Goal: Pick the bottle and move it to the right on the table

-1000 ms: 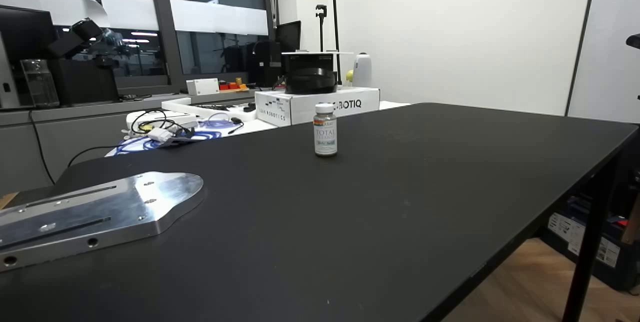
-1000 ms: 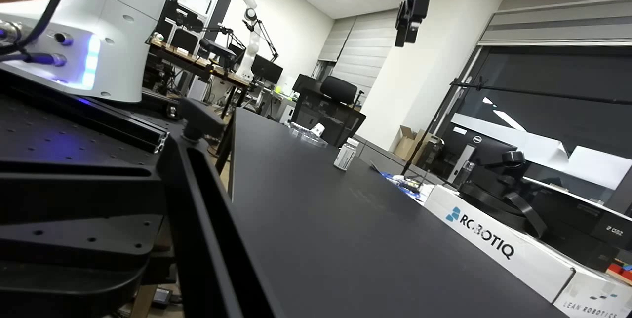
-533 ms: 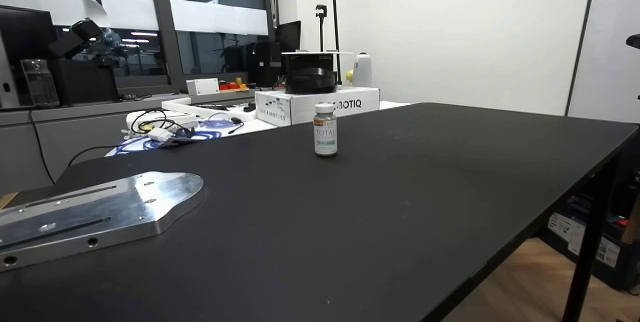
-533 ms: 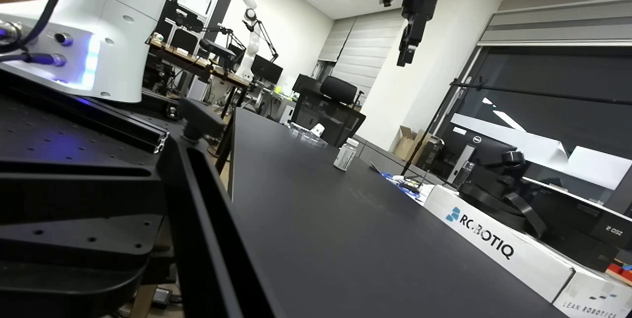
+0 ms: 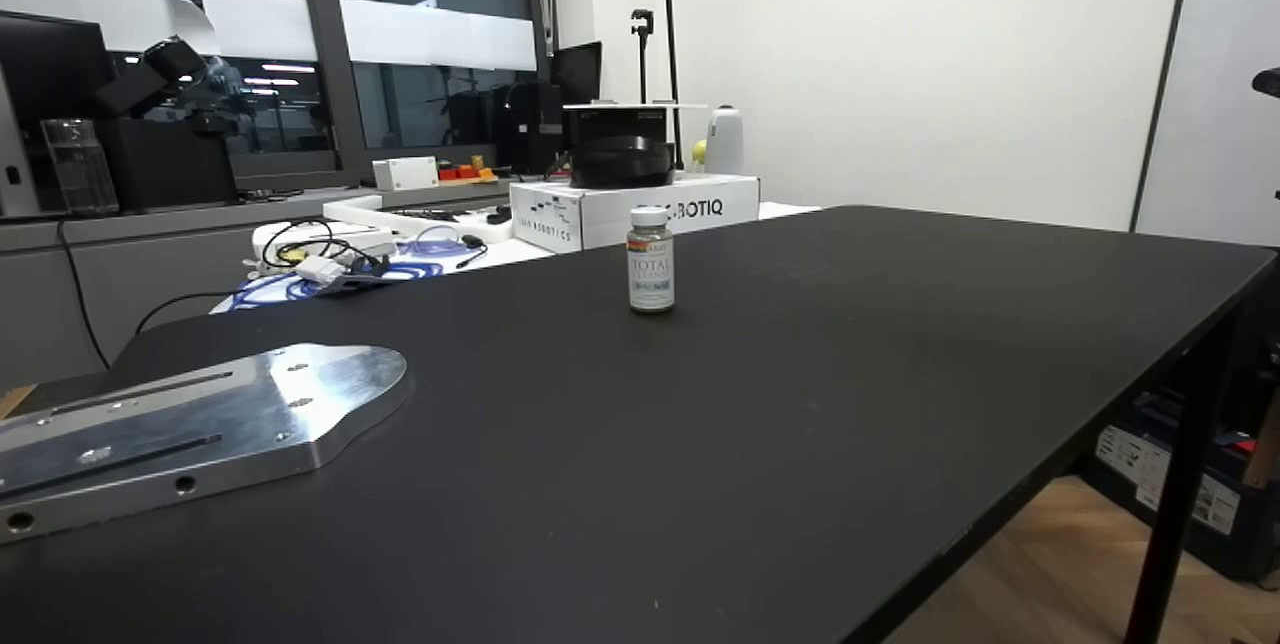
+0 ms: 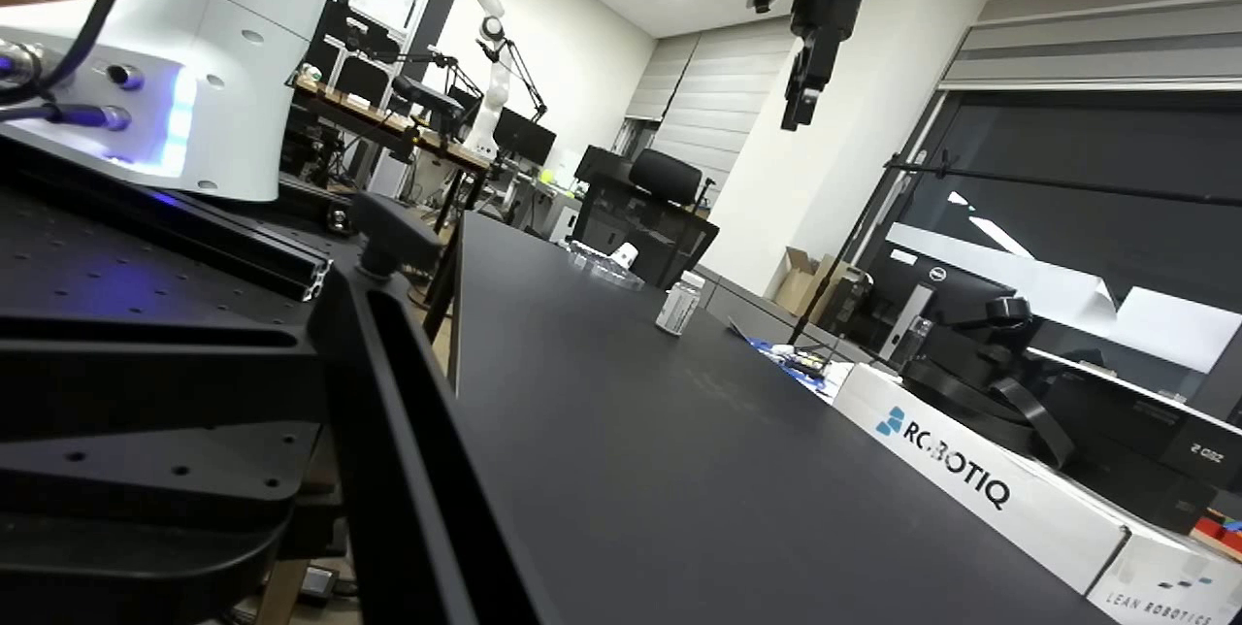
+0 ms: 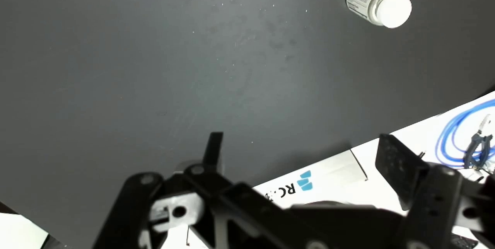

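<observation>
Gripper (image 7: 301,148) hangs well above the table (image 5: 720,484), pointing down, its two fingers spread wide; through the gap the wrist view shows black table surface and part of a white box (image 7: 334,169). Fingertips, set apart, show at the upper edge of an exterior view against a white wall (image 5: 1000,84), the remainder cut off by the frame. Bottle (image 5: 651,269) stands upright on the table in both exterior views, well apart from the gripper. White cap on; label reads TOTAL, smaller print too fine to make out. Wrist view places it near the upper right corner. Metal plate (image 5: 230,409) lies flat on the table at the left of an exterior view, nearer the camera than the bottle and apart from it. White box, lettered ROBOTIQ, sits just beside the table's long edge, with a black object (image 5: 620,162) on top. Blue cable (image 7: 460,118) lies looped at the right of the wrist view. Robot base (image 6: 233,72), white, stands at the left of an exterior view, a lit strip on its side.
</observation>
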Controlling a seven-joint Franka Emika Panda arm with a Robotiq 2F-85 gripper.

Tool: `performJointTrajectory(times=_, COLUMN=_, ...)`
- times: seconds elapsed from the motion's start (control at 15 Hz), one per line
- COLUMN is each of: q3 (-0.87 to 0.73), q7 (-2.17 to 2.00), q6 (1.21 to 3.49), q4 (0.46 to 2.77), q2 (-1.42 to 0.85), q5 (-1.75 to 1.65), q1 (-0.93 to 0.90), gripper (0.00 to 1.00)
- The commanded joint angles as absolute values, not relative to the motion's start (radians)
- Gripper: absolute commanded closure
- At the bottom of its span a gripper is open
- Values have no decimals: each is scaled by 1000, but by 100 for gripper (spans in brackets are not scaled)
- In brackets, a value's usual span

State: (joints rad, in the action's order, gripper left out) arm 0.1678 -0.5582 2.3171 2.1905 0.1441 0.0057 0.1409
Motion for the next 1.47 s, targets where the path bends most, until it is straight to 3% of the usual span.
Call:
performJointTrajectory(times=0.0, q3=150, q7=-682, q6=2344, q4=2109, q2=34, q5=-77, q1=90, gripper=0)
performJointTrajectory(times=0.67, q3=61, q7=-1172, q6=2348, q4=1845, q2=-297, q5=-240, q1=-130, gripper=0)
performJointTrajectory(times=1.4, q3=43, q7=-1178, q6=2355, q4=1811, q2=-428, q5=-84, q1=-198, gripper=0)
